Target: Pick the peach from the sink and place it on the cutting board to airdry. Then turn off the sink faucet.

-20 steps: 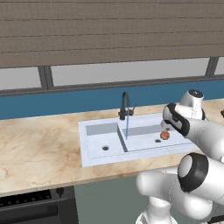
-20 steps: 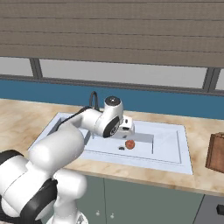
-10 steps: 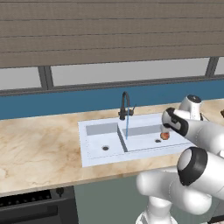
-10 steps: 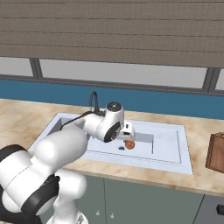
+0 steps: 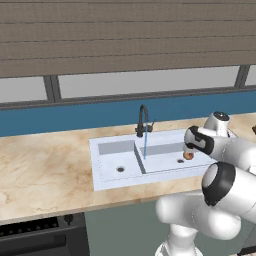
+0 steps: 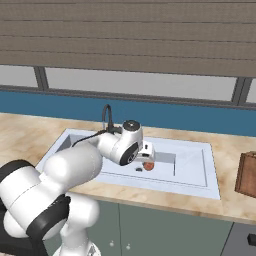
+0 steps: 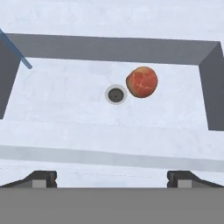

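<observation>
The sink (image 5: 107, 172) looks smooth, matt white, like glazed ceramic. The faucet (image 5: 143, 121) is matt black metal. The worktop (image 5: 45, 170) is polished beige marble with veins. The peach (image 7: 142, 82) has mottled, slightly glossy orange-red skin.

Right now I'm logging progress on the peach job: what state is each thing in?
peach: lying loose in the sink basin, beside the drain, not held.
sink faucet: running, a stream falls into the basin.
claw: open, empty, above the peach.
cutting board: on the counter, nothing on it.
</observation>
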{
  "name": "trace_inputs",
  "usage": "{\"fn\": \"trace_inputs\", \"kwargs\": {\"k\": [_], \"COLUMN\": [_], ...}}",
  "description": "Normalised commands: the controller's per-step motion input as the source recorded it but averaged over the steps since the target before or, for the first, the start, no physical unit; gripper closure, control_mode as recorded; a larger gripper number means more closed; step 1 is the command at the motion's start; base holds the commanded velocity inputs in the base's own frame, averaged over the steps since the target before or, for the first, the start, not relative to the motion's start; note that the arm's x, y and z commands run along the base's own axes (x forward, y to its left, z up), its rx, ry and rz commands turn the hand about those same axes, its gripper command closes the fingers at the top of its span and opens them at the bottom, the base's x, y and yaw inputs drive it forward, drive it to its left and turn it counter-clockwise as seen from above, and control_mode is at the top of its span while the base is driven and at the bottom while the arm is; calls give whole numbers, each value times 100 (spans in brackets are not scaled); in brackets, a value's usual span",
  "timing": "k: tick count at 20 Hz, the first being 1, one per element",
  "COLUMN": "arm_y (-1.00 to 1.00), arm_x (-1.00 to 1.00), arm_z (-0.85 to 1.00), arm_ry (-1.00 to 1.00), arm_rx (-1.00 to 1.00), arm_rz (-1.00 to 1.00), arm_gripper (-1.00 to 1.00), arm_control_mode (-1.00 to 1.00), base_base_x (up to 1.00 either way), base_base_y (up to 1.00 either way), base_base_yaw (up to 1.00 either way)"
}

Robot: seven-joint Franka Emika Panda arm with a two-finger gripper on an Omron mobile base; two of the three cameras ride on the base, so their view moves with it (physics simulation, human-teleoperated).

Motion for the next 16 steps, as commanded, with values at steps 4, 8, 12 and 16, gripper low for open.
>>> {"fn": "trace_inputs", "kwargs": {"k": [4,8,12,16], "arm_y": [-11,-10,-3,-1], "arm_x": [7,11,17,21], "arm_z": [-2,-6,-8,-13], "arm_ry": [0,0,0,0], "arm_rx": [0,0,0,0], "arm_rz": [0,0,0,0], "arm_gripper": [-100,-100,-100,-100], "arm_control_mode": [-100,-100,-100,-100], "base_base_x": [0,0,0,0], "base_base_y": [0,0,0,0], "base_base_yaw": [0,0,0,0]}}
